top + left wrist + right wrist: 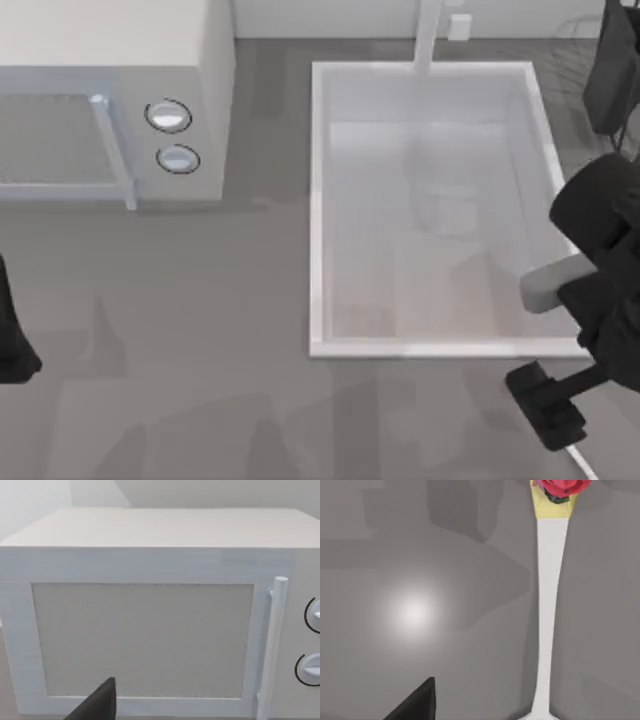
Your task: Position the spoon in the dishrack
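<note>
The spoon (549,605) lies flat on the grey table, with its red head (561,486) farthest from the wrist camera, then a yellow neck and a long cream handle. In the top view only a thin sliver of the spoon's handle (582,462) shows by the front right edge. My right gripper (548,408) hangs low over the table just in front of the sink's front right corner, open, at the handle's near end. One dark fingertip (417,702) shows beside the spoon. The dishrack (578,28) is a few faint thin rods at the back right.
A large white sink basin (316,210) fills the table's middle right. A white microwave (205,110) stands at the back left, and its door (142,640) faces the left wrist camera. My left arm (12,345) is parked at the left edge.
</note>
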`<state>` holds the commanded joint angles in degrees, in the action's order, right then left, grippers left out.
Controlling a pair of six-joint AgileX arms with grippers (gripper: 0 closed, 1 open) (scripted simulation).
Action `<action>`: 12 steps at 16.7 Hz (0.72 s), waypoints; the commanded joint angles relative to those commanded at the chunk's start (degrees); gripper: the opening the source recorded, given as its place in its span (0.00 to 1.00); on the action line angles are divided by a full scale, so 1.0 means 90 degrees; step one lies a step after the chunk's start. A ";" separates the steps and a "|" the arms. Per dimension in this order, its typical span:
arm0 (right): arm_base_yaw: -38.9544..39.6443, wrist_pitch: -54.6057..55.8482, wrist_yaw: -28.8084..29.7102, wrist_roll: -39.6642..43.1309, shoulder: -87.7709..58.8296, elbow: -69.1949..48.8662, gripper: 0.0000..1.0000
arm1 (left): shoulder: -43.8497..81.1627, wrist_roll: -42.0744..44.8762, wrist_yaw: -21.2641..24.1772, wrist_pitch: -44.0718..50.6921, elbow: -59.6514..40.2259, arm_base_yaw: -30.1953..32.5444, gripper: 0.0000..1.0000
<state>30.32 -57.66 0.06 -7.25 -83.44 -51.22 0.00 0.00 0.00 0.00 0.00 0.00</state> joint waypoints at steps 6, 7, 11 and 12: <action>0.0024 0.1893 0.0000 -0.0033 -0.0869 0.0949 1.00 | 0.0000 0.0000 0.0000 0.0000 0.0000 0.0000 1.00; 0.0027 0.2186 0.0000 -0.0038 -0.1009 0.1104 1.00 | 0.0000 0.0000 0.0000 0.0000 0.0000 0.0000 1.00; 0.0039 0.2693 0.0000 -0.0051 -0.1282 0.1389 1.00 | 0.0000 0.0000 0.0000 0.0000 0.0000 0.0000 1.00; 0.0039 0.2693 0.0000 -0.0051 -0.1282 0.1389 1.00 | 0.0000 0.0000 0.0000 0.0000 0.0000 0.0000 1.00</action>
<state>30.67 -33.42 0.06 -7.71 -94.98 -38.72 0.00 0.00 0.00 0.00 0.00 0.00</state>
